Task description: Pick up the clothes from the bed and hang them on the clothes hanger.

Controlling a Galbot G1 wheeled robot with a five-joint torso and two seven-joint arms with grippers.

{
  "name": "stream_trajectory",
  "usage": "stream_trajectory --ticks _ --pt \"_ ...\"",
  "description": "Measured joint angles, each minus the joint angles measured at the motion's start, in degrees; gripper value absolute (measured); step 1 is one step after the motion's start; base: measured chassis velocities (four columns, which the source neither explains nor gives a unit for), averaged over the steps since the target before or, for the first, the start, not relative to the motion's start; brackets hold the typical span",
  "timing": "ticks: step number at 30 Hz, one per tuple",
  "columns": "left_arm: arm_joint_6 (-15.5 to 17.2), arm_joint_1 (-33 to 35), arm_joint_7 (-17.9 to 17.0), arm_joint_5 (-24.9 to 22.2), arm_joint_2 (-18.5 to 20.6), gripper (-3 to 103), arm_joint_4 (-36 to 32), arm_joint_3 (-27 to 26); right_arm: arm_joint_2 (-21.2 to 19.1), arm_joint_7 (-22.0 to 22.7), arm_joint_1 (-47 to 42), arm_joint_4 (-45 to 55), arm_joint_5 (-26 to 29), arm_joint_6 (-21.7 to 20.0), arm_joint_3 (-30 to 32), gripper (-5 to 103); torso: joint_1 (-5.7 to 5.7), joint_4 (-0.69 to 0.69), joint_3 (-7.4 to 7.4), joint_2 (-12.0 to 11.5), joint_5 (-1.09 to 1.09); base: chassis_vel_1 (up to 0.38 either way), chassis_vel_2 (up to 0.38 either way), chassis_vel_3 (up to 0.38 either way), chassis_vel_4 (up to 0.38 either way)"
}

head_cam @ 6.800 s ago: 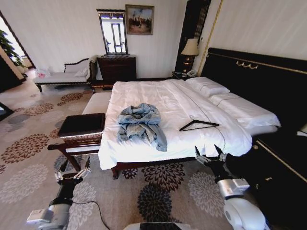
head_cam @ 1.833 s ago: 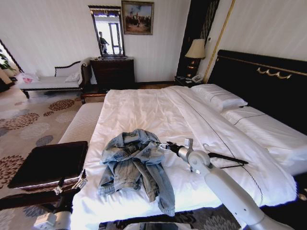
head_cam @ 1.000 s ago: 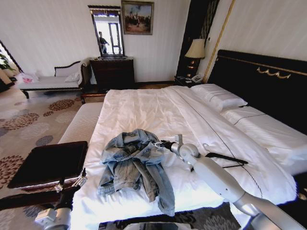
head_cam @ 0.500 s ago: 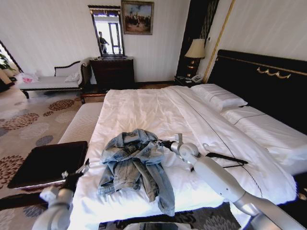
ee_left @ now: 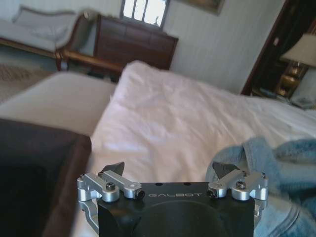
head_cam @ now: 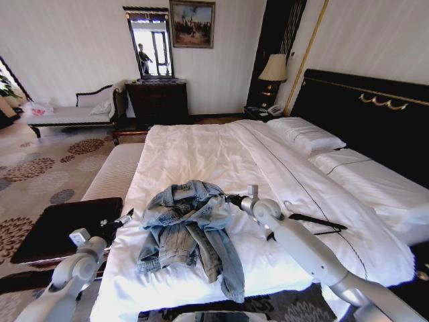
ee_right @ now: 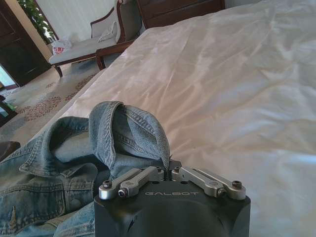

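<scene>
On the near half of the wide white-duveted bed, the faded light blue denim jacket lies crumpled, and your right tool sits at its edge nearest the headboard, clenched on a pinch of denim. The right wrist view confirms it: fingers closed together on a raised fold of the jacket near the collar.

Your left tool hovers off the bed's left side, near the jacket's other edge, jaws released with nothing between them. The thin black triangular hanger lies on the duvet behind the right arm, apart from the jacket.

Risks, as I judge them:
- The grip is one thin fold. Lift fast and the denim's weight may pull it free.
- The jacket is bunched, so a single-point lift will likely hang it twisted, sleeves tangled, hard to thread onto the hanger.
- The right arm is close above the hanger; a sweep back could knock it.

View differences: the head view gives the full layout, hanger included, but not the grip detail. The right wrist view shows the pinch. The left wrist view shows the spread fingers, the denim to one side, and the dark upholstered bench beside the bed.
</scene>
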Motion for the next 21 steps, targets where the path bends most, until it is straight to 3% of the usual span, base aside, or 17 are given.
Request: stream_trajectory --ticks 3,6,12,21 --pt "0.05 -4.26 0.54 -5.48 2.34 100 3.56 4.72 0.02 -0.09 -0.13 0.27 -0.26 0.05 -0.04 2 -0.01 0.00 0.00 0.00 -0.01 0.000 0.000 0.000 0.000" --pt "0.12 -7.17 1.31 -7.15 3.44 100 5.36 7.04 -0.02 -0.08 -0.01 0.46 -0.29 0.06 -0.21 2 -0.01 0.00 0.00 0.00 -0.02 0.000 0.000 0.000 0.000" --pt "0.31 -11.33 2.64 -6.66 5.23 100 6.74 10.90 -0.14 -0.05 -0.27 0.97 -0.33 0.09 0.39 2 0.00 0.01 0.00 0.00 0.01 0.000 0.000 0.000 0.000" --pt "0.84 -18.20 2.07 -4.57 3.61 100 9.80 17.69 -0.20 -0.25 0.32 0.57 -0.34 0.19 0.53 2 0.00 0.00 0.00 0.00 0.00 0.000 0.000 0.000 0.000"
